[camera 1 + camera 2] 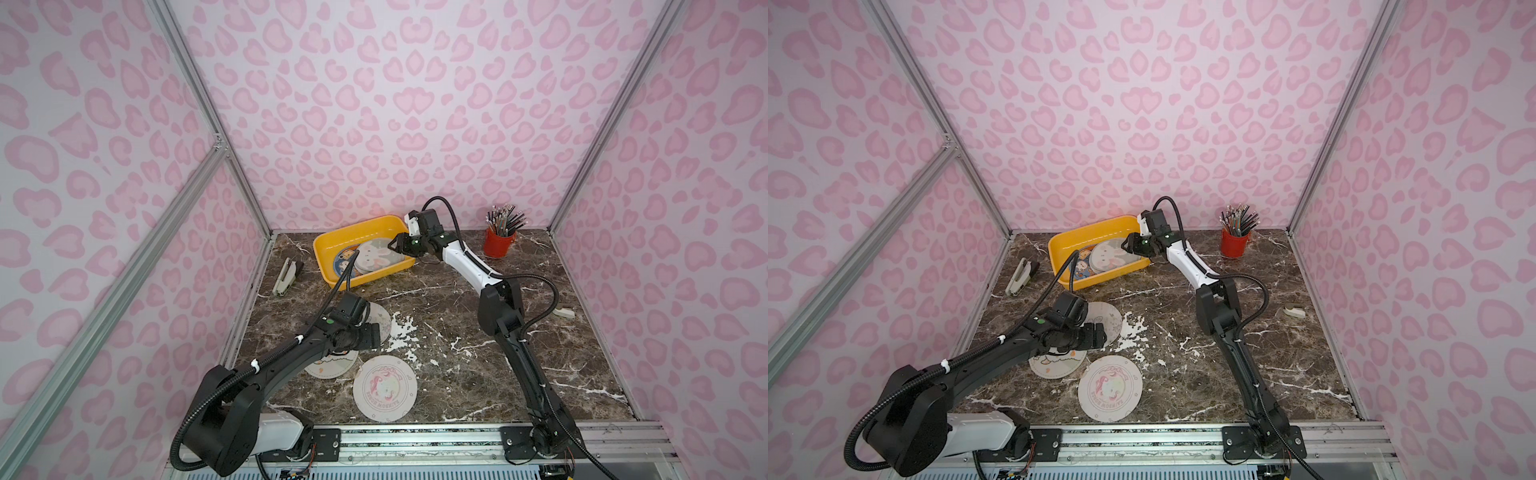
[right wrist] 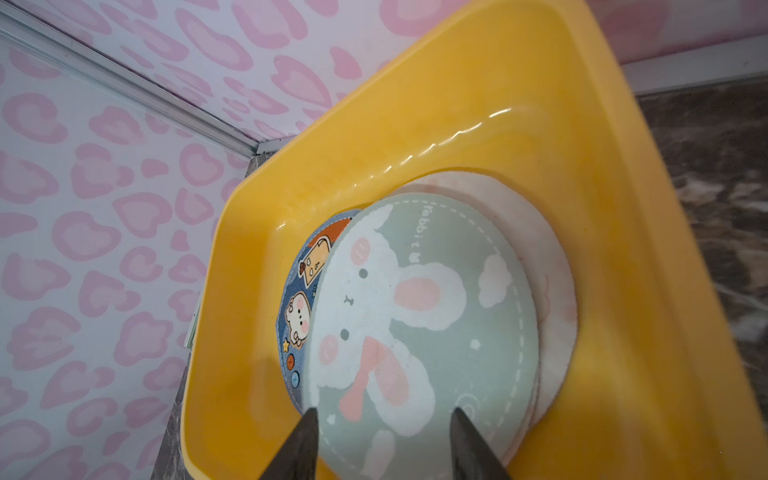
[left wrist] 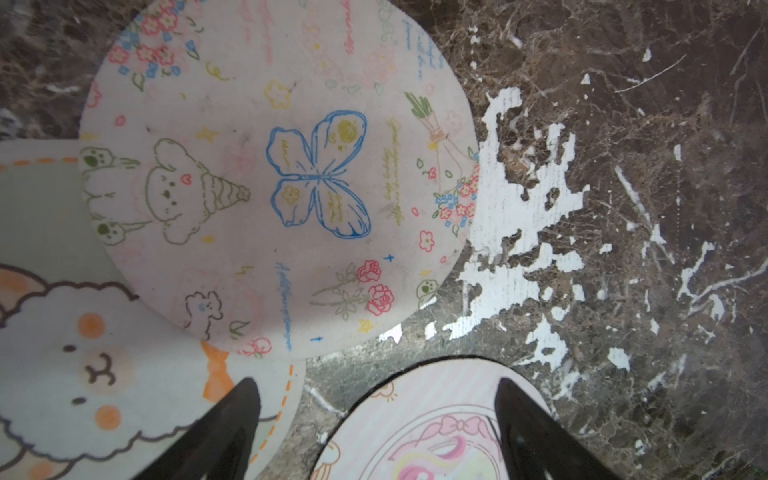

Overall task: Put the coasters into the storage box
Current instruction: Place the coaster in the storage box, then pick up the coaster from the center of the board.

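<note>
Hovering with the right gripper parted, empty, over the mint-green round rabbit coaster flat on others inside the shallow yellow plastic storage box, and the left gripper wide, empty, above three pale printed round coasters near that box, probably to pick next.

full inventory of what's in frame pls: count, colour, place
storage box: 1, yellow, far side of table, left of centre
coasters in box: at least 3; green rabbit coaster atop blue coaster and pale coaster
coasters on table: 3, near left; pale butterfly coaster overlapping sheep coaster, pink unicorn coaster beside
pencil cup: 1, red, far right, holding pencils
stapler-like tool: 1, grey, left edge
small block: 1, beige, right edge
table: 1, dark marble
left claw: black, open, above table coasters
right claw: black, open, over rabbit coaster
</note>
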{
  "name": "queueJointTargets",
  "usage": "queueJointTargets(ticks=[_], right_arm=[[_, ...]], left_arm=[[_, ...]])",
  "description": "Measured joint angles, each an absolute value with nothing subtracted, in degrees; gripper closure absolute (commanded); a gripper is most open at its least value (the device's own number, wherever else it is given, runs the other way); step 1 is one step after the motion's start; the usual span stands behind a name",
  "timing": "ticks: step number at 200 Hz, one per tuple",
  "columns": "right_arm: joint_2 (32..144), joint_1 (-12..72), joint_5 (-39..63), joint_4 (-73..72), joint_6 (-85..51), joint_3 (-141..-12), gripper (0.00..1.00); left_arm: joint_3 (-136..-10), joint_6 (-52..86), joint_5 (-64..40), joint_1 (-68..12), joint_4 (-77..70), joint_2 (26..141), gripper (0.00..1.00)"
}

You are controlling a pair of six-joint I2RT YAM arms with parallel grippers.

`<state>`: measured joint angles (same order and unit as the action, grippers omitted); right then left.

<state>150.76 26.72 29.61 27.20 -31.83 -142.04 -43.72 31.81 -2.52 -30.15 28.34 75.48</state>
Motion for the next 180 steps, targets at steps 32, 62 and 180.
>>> queueJointTargets(ticks=[32, 62, 180], right_arm=[[147.17, 26.74, 27.38, 28.08, -31.22, -137.34, 0.42], [141.43, 26.81, 27.09, 28.18, -30.2, -129.25, 0.4], [107.33, 32.01, 30.52, 18.04, -26.74, -76.16, 0.19]], left_arm=[[-43.88, 31.88, -1.72, -30.15, 29.82, 74.48, 0.09], [-43.94, 33.28, -1.06, -30.17, 32.93, 71.61, 0.09], [-35.38, 50.13, -3.42, -36.91, 44.77, 63.13, 0.08]])
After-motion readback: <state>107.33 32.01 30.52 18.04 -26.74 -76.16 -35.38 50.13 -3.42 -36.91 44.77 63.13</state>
